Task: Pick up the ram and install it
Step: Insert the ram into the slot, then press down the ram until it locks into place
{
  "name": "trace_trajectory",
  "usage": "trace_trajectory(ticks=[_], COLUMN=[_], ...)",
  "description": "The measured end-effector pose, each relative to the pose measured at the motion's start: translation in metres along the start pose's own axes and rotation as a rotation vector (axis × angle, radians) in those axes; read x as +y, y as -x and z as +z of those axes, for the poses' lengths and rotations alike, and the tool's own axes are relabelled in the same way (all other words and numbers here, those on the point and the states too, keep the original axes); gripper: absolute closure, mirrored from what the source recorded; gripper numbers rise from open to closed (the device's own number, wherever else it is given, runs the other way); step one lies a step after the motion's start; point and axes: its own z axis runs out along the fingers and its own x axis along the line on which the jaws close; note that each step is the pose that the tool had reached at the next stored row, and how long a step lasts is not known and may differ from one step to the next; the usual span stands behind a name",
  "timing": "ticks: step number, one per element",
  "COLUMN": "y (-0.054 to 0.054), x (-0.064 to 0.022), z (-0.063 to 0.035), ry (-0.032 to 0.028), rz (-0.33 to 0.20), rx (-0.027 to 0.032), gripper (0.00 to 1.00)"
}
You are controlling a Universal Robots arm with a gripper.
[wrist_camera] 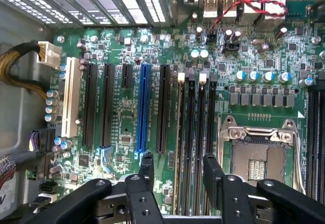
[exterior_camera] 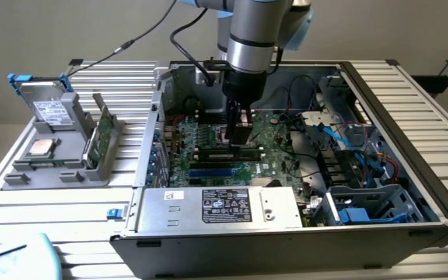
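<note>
The ram (exterior_camera: 226, 155) is a slim dark-green stick with black chips, standing in a motherboard slot inside the open computer case (exterior_camera: 434, 192). In the wrist view I see the ram (wrist_camera: 179, 127) edge-on, set in the memory slot nearest the black expansion slots, with white latches at its far end. My gripper (exterior_camera: 240, 143) hangs straight down just above it. In the wrist view the gripper (wrist_camera: 179, 170) is open, one black finger on each side of the stick with a gap to it, holding nothing.
An empty processor socket (wrist_camera: 254, 158) lies beside the memory slots, and a blue expansion slot (wrist_camera: 143, 107) is on the other side. A grey power supply (exterior_camera: 220, 207) fills the left part of the case front. A holder (exterior_camera: 60, 157) outside the case, on the exterior view's left, carries a drive, a processor and a green card (exterior_camera: 103, 137).
</note>
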Motion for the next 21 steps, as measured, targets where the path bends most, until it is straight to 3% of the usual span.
trace_trajectory(ticks=[4, 13, 21], y=[0.0001, 0.0001, 0.0001], x=[0.002, 0.002, 0.002], z=[0.0001, 0.0001, 0.0001], ry=[-0.0005, -0.0005, -0.0005], rz=[-0.003, -0.003, -0.003], rx=[0.0007, 0.0008, 0.0008], gripper=[0.5, 0.89, 0.89])
